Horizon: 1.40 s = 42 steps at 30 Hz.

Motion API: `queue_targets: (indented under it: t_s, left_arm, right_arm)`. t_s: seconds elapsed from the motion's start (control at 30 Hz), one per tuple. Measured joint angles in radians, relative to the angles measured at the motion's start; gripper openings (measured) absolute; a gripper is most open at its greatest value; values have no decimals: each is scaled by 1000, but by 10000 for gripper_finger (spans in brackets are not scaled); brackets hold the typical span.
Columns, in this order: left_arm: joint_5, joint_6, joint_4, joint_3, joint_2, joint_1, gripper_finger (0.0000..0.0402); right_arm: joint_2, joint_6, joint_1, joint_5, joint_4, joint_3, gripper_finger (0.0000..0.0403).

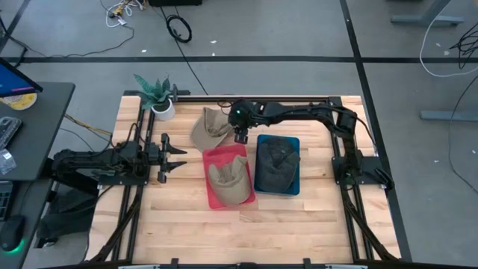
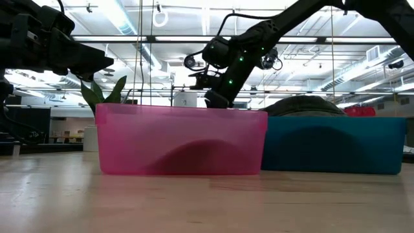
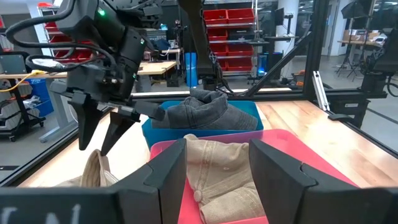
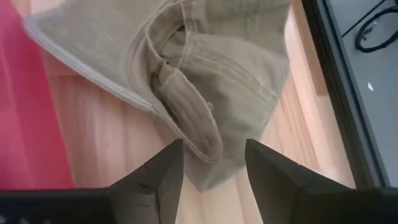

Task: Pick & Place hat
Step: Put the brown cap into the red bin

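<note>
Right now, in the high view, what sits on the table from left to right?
Left gripper → potted plant → loose tan hat → red bin holding a tan hat → blue bin holding a dark hat.

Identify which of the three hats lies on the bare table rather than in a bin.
The tan hat nearest the potted plant lies on the table; the other tan hat sits in the pink bin, the dark hat in the blue bin.
</note>
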Motion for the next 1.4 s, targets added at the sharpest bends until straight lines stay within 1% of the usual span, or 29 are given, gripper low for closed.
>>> queue_targets:
  t_s: [0.3, 0.63, 0.7, 0.77, 1.1, 1.17, 1.23, 1.33, 1.4]
  left_arm:
    - [0, 0, 0, 0, 0, 0, 177]
    - [0, 0, 0, 0, 0, 0, 177]
    - [0, 0, 0, 0, 0, 0, 177]
    - [0, 0, 0, 0, 0, 0, 177]
    - [0, 0, 0, 0, 0, 0, 177]
    - [0, 0, 0, 0, 0, 0, 177]
    - [0, 0, 0, 0, 0, 0, 177]
    - [0, 0, 0, 0, 0, 0, 177]
    - [0, 0, 0, 0, 0, 0, 177]
  right_arm:
    - [6, 0, 6, -25, -6, 0, 176]
    - [54, -14, 5, -35, 28, -3, 176]
    - [55, -14, 4, -51, 23, -4, 176]
    - [54, -14, 4, -52, 47, -3, 176]
    - [53, -10, 4, -52, 40, -2, 174]
    - [53, -5, 4, -52, 40, -2, 164]
    - [53, -2, 4, -52, 40, -2, 146]
    - [53, -4, 4, -52, 38, -2, 98]
    - [53, -6, 4, -52, 38, -2, 53]
